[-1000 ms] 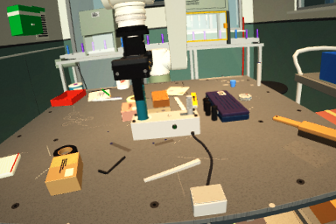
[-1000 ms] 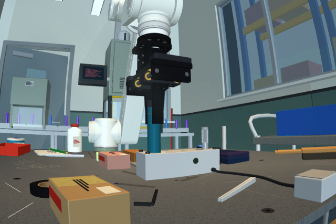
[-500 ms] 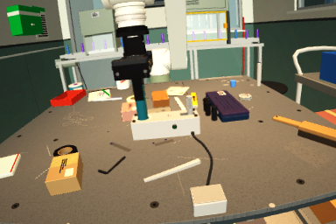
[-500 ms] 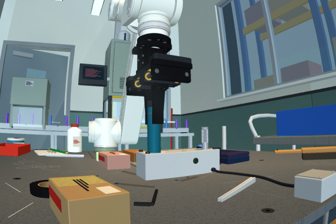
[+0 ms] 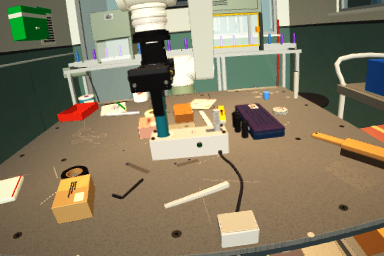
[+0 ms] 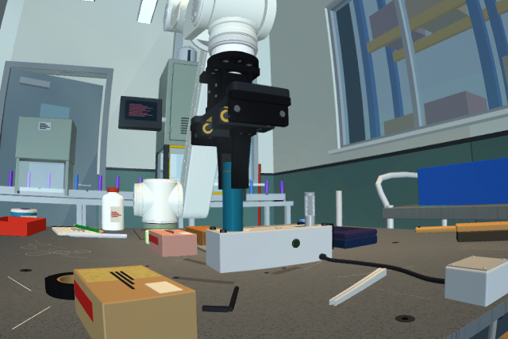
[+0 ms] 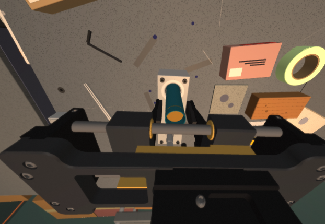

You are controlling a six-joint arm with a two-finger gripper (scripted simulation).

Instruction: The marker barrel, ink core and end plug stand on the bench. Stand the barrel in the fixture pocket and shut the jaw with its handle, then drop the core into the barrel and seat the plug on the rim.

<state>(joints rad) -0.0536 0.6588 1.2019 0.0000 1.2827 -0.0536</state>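
My gripper (image 5: 160, 110) (image 6: 232, 181) (image 7: 174, 110) stands open over the left end of the white fixture (image 5: 189, 144) (image 6: 268, 246), its fingers on either side of the teal marker barrel (image 5: 162, 127) (image 6: 233, 208) (image 7: 174, 104) and holding nothing. The barrel stands upright in the fixture pocket (image 7: 173, 85). The jaw handle (image 5: 216, 118) (image 6: 309, 208) rises at the fixture's right end. Two small dark cylinders (image 5: 240, 125) stand to the right of the fixture, next to a dark blue box. I cannot tell which is the core or the plug.
Behind the fixture are an orange block (image 5: 183, 112) (image 7: 278, 105), a pink box (image 5: 146, 128) (image 6: 172, 241) (image 7: 249, 60) and a tape roll (image 7: 300, 64). A dark blue box (image 5: 260, 120) lies to the right. In front lie a cable (image 5: 235, 173), a white strip (image 5: 196, 194), a hex key (image 5: 127, 189), a cardboard box (image 5: 73, 198) and a grey box (image 5: 238, 228).
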